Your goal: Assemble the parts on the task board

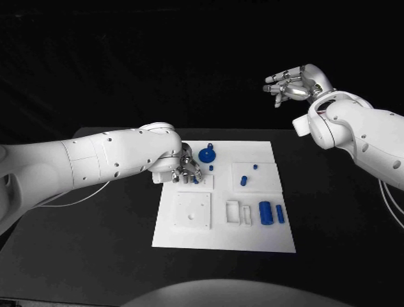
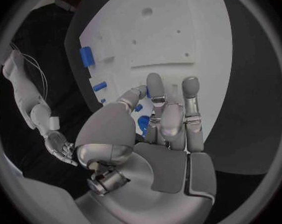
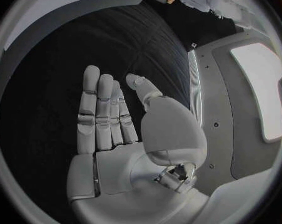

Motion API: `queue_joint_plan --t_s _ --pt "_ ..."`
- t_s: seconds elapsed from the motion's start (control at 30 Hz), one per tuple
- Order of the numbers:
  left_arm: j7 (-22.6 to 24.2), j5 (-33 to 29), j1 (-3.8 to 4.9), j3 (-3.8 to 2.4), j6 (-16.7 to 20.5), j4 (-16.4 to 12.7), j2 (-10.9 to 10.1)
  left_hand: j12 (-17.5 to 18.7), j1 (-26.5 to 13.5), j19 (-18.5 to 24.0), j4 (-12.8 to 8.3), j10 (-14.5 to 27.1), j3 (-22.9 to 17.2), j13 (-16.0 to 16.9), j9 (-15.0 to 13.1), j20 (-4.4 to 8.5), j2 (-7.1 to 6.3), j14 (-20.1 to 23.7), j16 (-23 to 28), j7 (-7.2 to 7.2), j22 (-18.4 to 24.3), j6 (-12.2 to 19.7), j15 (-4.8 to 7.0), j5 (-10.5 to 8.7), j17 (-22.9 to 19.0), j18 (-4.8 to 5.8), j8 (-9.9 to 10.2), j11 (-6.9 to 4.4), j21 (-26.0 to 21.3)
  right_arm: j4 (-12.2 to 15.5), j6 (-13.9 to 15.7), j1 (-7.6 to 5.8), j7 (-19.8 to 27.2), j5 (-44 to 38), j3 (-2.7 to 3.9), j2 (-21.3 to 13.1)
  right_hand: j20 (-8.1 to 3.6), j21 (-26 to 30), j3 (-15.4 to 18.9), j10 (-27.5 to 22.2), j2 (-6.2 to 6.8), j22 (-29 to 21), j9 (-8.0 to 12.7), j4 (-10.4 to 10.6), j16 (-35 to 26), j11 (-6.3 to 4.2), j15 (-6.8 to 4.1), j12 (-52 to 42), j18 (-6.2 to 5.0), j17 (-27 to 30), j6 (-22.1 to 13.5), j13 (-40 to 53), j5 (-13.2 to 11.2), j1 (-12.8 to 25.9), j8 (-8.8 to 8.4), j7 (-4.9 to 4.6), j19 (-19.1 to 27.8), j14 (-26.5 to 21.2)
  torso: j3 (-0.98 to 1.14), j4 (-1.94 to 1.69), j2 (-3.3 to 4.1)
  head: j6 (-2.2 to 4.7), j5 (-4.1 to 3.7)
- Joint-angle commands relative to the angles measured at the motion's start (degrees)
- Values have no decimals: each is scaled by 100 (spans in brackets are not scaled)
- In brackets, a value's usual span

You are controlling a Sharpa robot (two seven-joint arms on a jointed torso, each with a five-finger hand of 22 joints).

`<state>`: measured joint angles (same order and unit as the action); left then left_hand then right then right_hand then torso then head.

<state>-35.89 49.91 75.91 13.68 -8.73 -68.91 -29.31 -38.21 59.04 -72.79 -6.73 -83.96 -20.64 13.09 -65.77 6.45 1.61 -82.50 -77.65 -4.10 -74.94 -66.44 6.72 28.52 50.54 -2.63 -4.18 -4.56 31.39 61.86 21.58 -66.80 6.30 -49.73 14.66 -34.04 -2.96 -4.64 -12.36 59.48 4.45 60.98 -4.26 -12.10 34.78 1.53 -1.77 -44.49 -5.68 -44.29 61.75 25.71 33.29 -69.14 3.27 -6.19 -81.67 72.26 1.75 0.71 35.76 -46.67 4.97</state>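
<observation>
The white task board (image 1: 225, 220) lies in the middle of the black table. My left hand (image 1: 179, 169) hangs over its far left part with the fingers pointing down. A small blue part (image 1: 195, 180) shows right at those fingertips. In the left wrist view blue (image 2: 142, 123) shows between the thumb and the fingers of that hand (image 2: 162, 134), and I cannot tell whether it is gripped. A round blue part (image 1: 208, 155) stands beside the hand. My right hand (image 1: 294, 83) is raised far behind the board, its fingers (image 3: 100, 112) loosely curled and holding nothing.
Two blue cylinders (image 1: 271, 213) lie side by side in the board's near right part, also seen from the left wrist (image 2: 86, 56). Small blue pegs (image 1: 243, 180) sit in the right middle. White blocks (image 1: 233, 211) stand near the cylinders. Bare black table (image 1: 91, 256) surrounds the board.
</observation>
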Motion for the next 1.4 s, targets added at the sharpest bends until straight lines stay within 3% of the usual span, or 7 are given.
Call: queue_joint_plan --t_s 0.03,0.27,0.5,0.7,0.93,1.13,1.4 --pt "-22 171 -14 7 -182 21 39 -22 197 8 10 -288 21 -10 -2 -27 190 -22 6 704 -80 -1162 3 -113 -19 -63 24 -37 -15 22 -122 2 -7 -76 3 1 3 19 -27 -37 -12 5 2 -8 -14 -18 3 35 -43 7 11 -8 35 63 33 -39 32 -35 -1 5 1 -7 -9" --pt "-59 163 -17 7 -244 88 76 -5 210 15 51 -288 96 -24 -33 -36 171 -17 37 702 -76 -1138 -1 -277 -63 -65 25 -32 -31 38 -137 3 -17 -82 2 -6 5 23 -21 -40 -12 11 1 -10 -14 -16 5 35 -43 7 9 -9 37 67 34 -40 38 -41 -1 2 3 -5 -24" --pt "-83 144 -18 7 -280 114 66 35 228 13 216 -289 403 -40 7 -45 -32 -16 87 711 -69 -1112 -1 -558 -130 -64 28 -28 -78 48 -143 6 -21 -84 2 -15 12 33 -11 -36 -13 17 0 -16 -16 -11 11 79 -46 9 -2 -48 41 66 34 -43 52 -58 -5 -2 0 -10 -33" --pt "-92 145 -18 7 -272 119 49 39 153 5 461 -289 714 -40 34 -31 -236 -13 101 734 -67 -1136 5 -1128 -149 -45 28 -35 -102 51 -136 15 -21 -85 2 -24 17 40 -3 -41 -15 14 1 -14 -25 -6 17 97 -46 15 -13 -66 44 67 34 -47 66 -75 -8 -5 1 -12 -35" --pt "-91 180 -18 7 -236 113 21 35 224 -10 909 -289 954 -38 37 -14 -437 -15 108 742 -70 -1190 11 -1776 -161 -24 26 -37 -131 54 -124 24 -21 -85 2 -32 20 44 5 -46 -13 11 1 -11 -30 -4 20 104 -45 19 -18 -73 48 70 33 -48 73 -82 -13 1 4 -23 -36" --pt "-84 209 -18 7 -193 99 -8 32 288 -20 1659 -289 757 -40 16 14 -922 -12 113 735 -75 -1278 14 -2484 -172 10 24 -34 -148 51 -105 33 -29 -85 2 -40 24 48 25 -49 -13 -4 0 7 -37 -3 23 106 -46 29 -20 -80 67 88 34 -47 76 -84 -9 -4 2 -7 -41" --pt "-68 259 -18 4 -142 61 -75 28 368 -31 1976 -289 788 -51 -6 30 -1063 -10 113 728 -79 -1297 21 -2546 -169 26 27 -35 -163 50 -103 48 -30 -85 2 -53 27 51 38 -52 -10 -25 1 17 -45 -1 25 106 -46 40 -29 -87 91 92 33 -49 78 -83 -8 -3 -1 -8 -49"
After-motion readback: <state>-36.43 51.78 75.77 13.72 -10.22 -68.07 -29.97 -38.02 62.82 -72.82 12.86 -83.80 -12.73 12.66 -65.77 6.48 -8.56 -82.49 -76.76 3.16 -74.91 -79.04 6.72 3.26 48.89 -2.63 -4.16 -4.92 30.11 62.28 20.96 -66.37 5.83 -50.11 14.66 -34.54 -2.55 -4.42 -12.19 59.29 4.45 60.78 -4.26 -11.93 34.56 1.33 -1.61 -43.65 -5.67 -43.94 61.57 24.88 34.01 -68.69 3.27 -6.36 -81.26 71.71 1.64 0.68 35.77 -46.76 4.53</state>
